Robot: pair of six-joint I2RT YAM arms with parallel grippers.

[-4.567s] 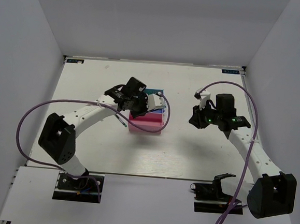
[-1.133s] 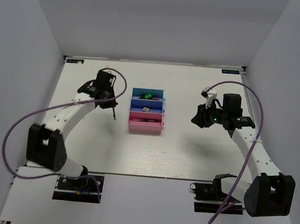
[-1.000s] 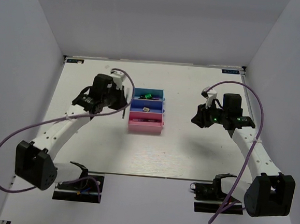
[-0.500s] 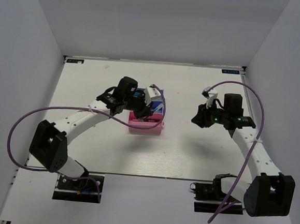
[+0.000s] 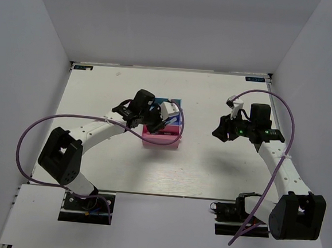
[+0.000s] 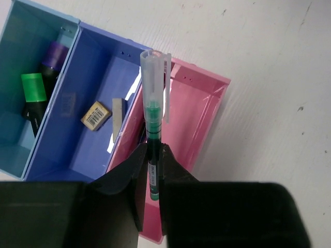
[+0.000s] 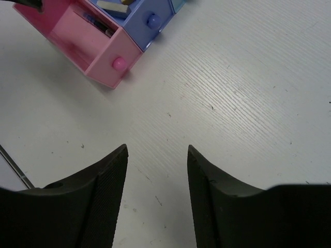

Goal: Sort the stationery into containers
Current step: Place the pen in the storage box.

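My left gripper (image 6: 154, 155) is shut on the thin pen (image 6: 153, 88), which has a clear cap and a green core, and holds it over the pink tray (image 6: 199, 111). The blue tray (image 6: 77, 150) holds the tan cube (image 6: 95, 115) and a white block (image 6: 118, 112). The teal tray (image 6: 15, 129) holds the purple-capped marker (image 6: 56, 54) and the green piece (image 6: 33, 87). In the top view the left gripper (image 5: 154, 123) covers most of the trays; the pink one (image 5: 164, 141) shows. My right gripper (image 7: 156, 152) is open and empty above bare table, right of the trays (image 5: 223, 130). The yellow-capped marker is not clearly visible.
In the right wrist view the pink tray (image 7: 77, 41) and the blue tray (image 7: 139, 15) show as drawer-like boxes with round knobs; a dark item (image 7: 98, 23) lies in the pink one. White walls enclose the table (image 5: 209, 162) on three sides.
My left arm swung from the table left of the trays, carrying the pen, to above the pink tray. The right arm has barely moved.
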